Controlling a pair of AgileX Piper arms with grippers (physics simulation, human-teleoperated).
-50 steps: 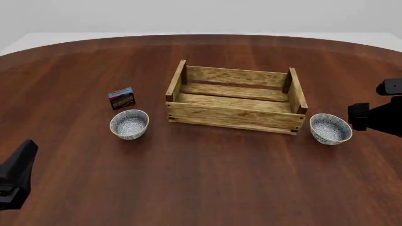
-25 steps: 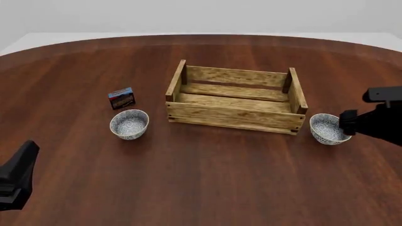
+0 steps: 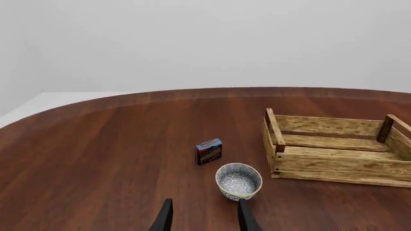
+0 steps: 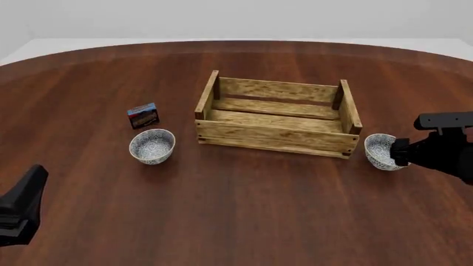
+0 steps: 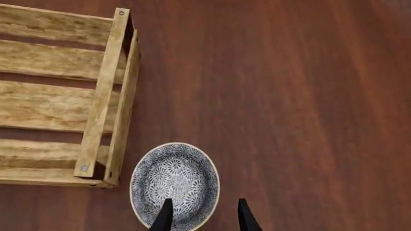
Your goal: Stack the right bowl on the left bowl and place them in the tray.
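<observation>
Patterned white, the right bowl is straddled at its outer rim by the parted right tool, beside the tray

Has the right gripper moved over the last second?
Yes. The right gripper has come in leftward and down over the right bowl, toward the tray.
</observation>
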